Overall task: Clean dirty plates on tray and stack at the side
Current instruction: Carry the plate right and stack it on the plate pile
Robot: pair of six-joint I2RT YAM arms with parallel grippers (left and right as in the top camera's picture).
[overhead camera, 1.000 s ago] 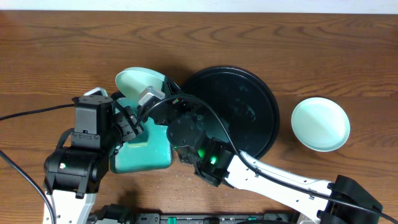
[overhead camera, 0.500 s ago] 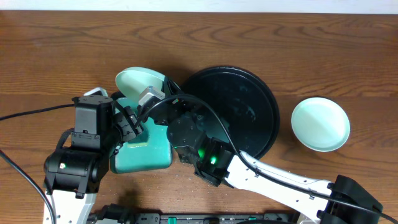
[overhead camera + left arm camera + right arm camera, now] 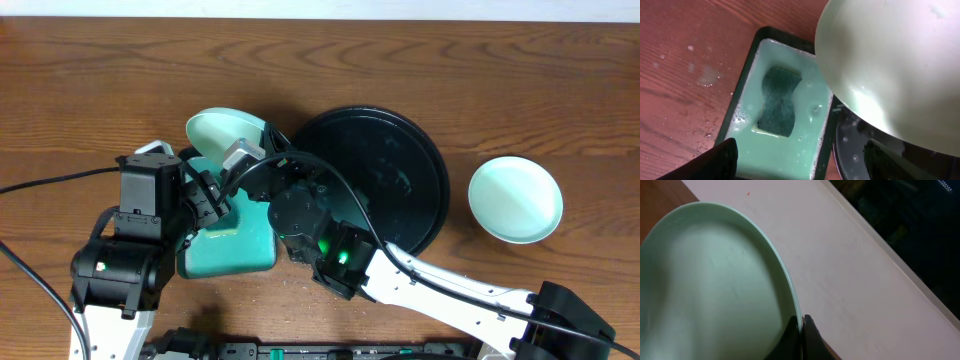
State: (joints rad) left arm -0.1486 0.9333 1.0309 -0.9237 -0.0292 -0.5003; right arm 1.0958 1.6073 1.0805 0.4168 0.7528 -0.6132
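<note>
Nothing has shifted since the earlier frames; both arms and every dish sit as before.

Overhead: the black tray lies mid-desk, with wet spots on its floor. A second plate rests flat on bare wood well to the tray's right, apart from its rim. A tilted plate stands just off the tray's left edge, over the far end of a teal basin. The right arm crosses from lower right and hides the tray's near-left rim; the right claw meets the tilted plate's edge. The left arm covers the basin's left side, with the left claw above it.

Left wrist: the left claw is spread wide and empty over the basin. A dark sponge lies in foamy water. The tilted plate's inner face fills the upper right, blocking what is beyond.

Right wrist: the right claw is closed tight, pinching the tilted plate's rim.
</note>
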